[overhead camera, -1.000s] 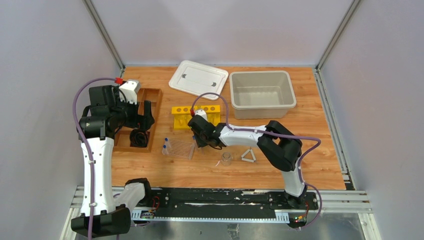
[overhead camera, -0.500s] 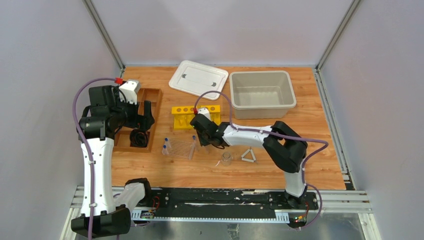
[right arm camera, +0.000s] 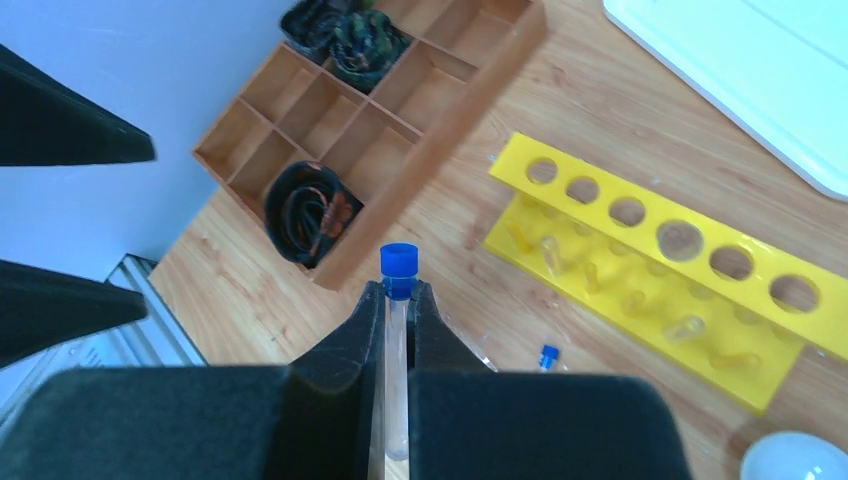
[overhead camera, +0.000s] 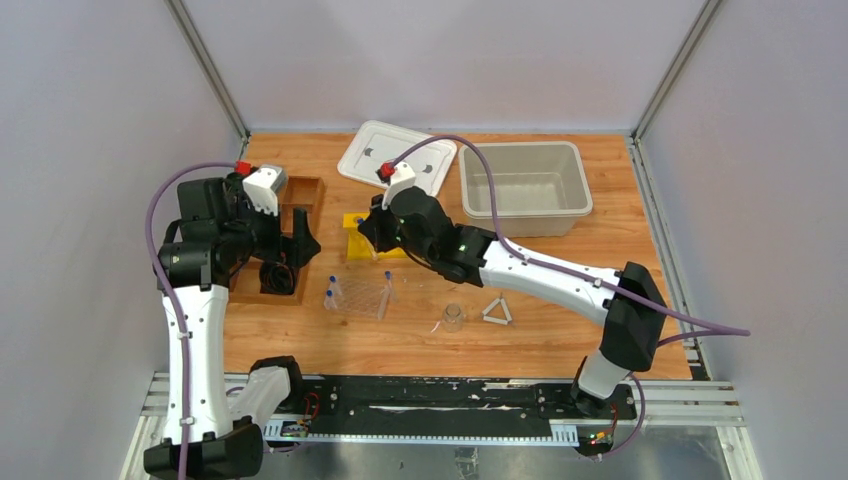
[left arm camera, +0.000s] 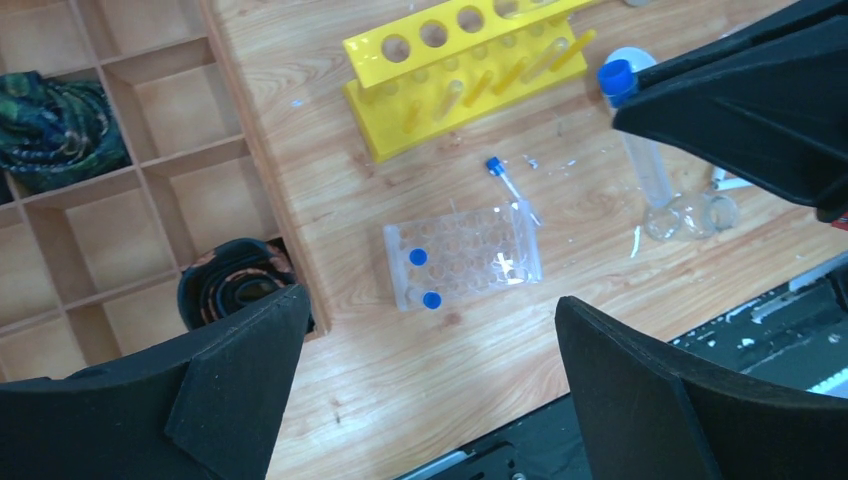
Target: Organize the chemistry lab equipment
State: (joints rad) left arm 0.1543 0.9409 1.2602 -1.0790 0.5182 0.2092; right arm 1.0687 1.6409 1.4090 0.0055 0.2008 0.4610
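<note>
**1. Grip state.** The right gripper (right arm camera: pixel 398 298) has its jaws pressed onto a blue-capped tube (right arm camera: pixel 396 400). They pinch the clear body just under the blue cap (right arm camera: pixel 400 260). The tube is in the air above the table (overhead camera: pixel 560 330), close to the yellow rack (right arm camera: pixel 660 270). Which hole it is nearest cannot be told. The left gripper (overhead camera: pixel 297 240) has its jaws spread wide, carries nothing, and hangs at the edge of the wooden tray (overhead camera: pixel 305 195).

**2. Orientation.** In the left wrist view the cap is uppermost and the body hangs free below the jaws. The long axis runs steeply, leaning rather than plumb, with the rounded end towards the table. The exact lean cannot be read.

**3. Procedure.** The step in hand is probably to pass this tube to the open left gripper.
- Bring the free body between the left jaws before you close them.
- Offer the rounded end first.
- Move slowly, because a pinch this near the cap is likely to let the body swing.
- Release only once the left gripper holds the body.
- Stay off the clear plastic rack (left arm camera: pixel 470 255). Two capped tubes stand in it and a third leans at its far edge, so a knock could topple them.
</note>
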